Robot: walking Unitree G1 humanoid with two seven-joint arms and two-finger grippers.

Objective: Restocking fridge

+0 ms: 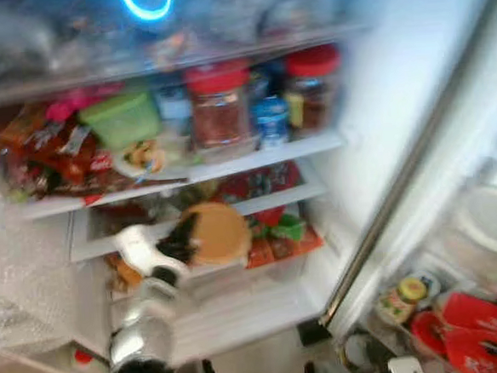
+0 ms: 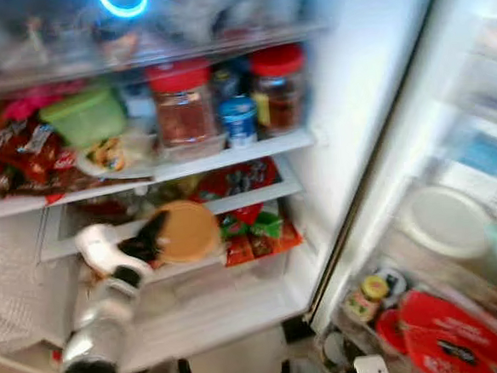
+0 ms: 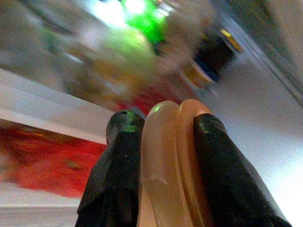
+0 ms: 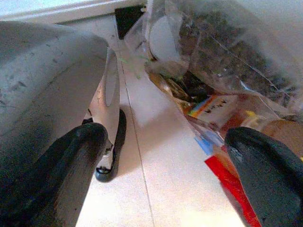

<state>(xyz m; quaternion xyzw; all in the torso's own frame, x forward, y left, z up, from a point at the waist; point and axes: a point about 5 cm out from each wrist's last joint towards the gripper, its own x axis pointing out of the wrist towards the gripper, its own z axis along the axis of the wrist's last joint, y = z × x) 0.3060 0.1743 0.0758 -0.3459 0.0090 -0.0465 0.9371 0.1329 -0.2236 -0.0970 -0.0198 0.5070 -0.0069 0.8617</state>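
Note:
The fridge stands open before me. My left gripper (image 1: 182, 241) is raised in front of the lower shelf (image 1: 258, 204), shut on a round tan lidded container (image 1: 215, 232). The left wrist view has the container's tan rim (image 3: 173, 156) pinched between both black fingers (image 3: 120, 161). Red packets (image 1: 269, 236) lie on the shelf just behind the container. My right gripper (image 4: 165, 156) hangs low over the pale floor, fingers spread wide with nothing between them, beside a clear bag of groceries (image 4: 222, 71).
The upper shelf (image 1: 255, 156) holds two red-lidded jars (image 1: 220, 107), a blue can (image 1: 271, 121), a green tub (image 1: 123, 118) and snack packets. Door bins at the right carry a white bowl (image 1: 494, 220), a small jar (image 1: 406, 299) and red packs (image 1: 484, 328).

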